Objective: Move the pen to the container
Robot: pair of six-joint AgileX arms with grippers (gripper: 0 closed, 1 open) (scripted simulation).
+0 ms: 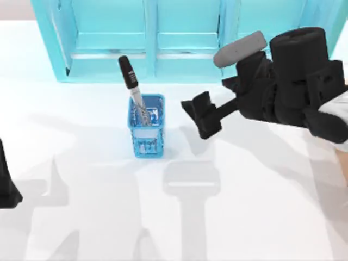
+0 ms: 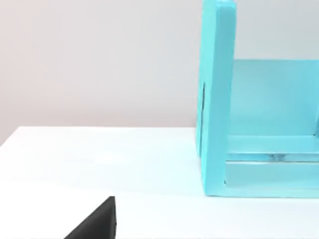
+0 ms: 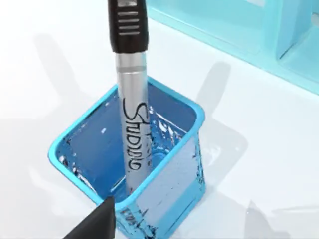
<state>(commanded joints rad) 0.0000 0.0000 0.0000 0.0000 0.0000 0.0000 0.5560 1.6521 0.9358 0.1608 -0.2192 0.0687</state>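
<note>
The pen [image 1: 130,81] stands tilted in the blue mesh container [image 1: 147,128], black cap up and leaning toward the back left, silvery barrel inside. In the right wrist view the pen [image 3: 132,104] rests in the container [image 3: 169,169] with its tip on the floor. My right gripper [image 1: 193,118] hovers just right of the container, open, nothing between its fingers, apart from the pen; one fingertip [image 3: 97,221] shows in its wrist view. My left arm [image 1: 6,187] stays parked at the table's left edge, with one fingertip [image 2: 97,224] showing in its wrist view.
A turquoise shelf unit [image 1: 157,38] stands along the back of the white table, just behind the container; its side wall [image 2: 217,99] appears in the left wrist view. Open table lies in front of the container and to its left.
</note>
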